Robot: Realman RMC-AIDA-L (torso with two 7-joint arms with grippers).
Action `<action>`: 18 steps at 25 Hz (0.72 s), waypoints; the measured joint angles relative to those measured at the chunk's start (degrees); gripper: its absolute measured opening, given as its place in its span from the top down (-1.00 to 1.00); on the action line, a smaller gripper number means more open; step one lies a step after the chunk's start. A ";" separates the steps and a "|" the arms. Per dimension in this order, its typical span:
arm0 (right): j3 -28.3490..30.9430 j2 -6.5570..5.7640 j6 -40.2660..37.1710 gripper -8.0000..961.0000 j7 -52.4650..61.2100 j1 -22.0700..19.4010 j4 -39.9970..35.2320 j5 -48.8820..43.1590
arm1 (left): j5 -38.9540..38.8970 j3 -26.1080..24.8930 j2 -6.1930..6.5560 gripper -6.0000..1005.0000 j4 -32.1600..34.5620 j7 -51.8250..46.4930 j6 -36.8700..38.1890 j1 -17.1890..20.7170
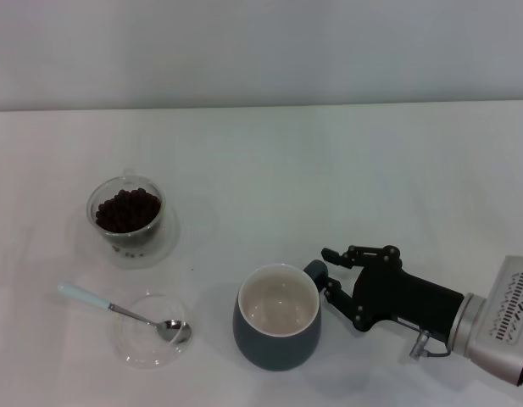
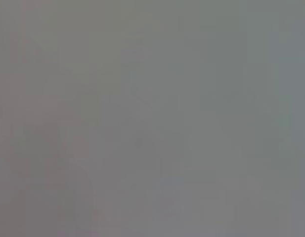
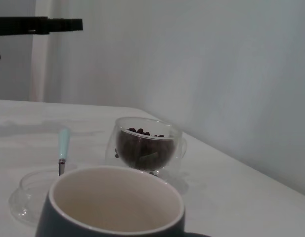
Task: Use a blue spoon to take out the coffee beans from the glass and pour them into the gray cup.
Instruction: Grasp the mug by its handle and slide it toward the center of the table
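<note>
Right gripper [image 1: 329, 273]: nearest the head camera, low on the right of the table; its dark fingers stand apart around the loop handle of the gray cup, and I cannot tell whether they still press on it.
Gray cup [image 1: 277, 326]: upright just beside the gripper, cream inside bare, no beans in it; in the right wrist view its rim [image 3: 116, 197] fills the foreground.
Blue spoon [image 1: 121, 310]: lying to the cup's left, silver bowl resting in the shallow glass dish [image 1: 147, 341], pale handle pointing away over the table; nothing holds it.
Glass [image 1: 128, 217]: farther back on the left, well apart from the cup, upright on its clear base.
Coffee beans [image 1: 126, 210]: heaped inside the glass, none seen on the spoon; a dark speck or two lies by the glass base.
Left gripper: seen only at the upper left of the right wrist view; its wrist camera shows only a blank grey field.
Table [image 1: 329, 170]: white, carries everything.
Progress: the cup is already set in place. The spoon is not picked up, no scoop is taken, nothing is poured; all steps with the spoon remain.
</note>
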 joint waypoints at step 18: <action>0.94 -3.17 -8.16 -0.29 3.96 -2.22 2.81 -0.19 | 0.00 0.00 0.00 -0.60 0.00 0.24 -0.35 -0.27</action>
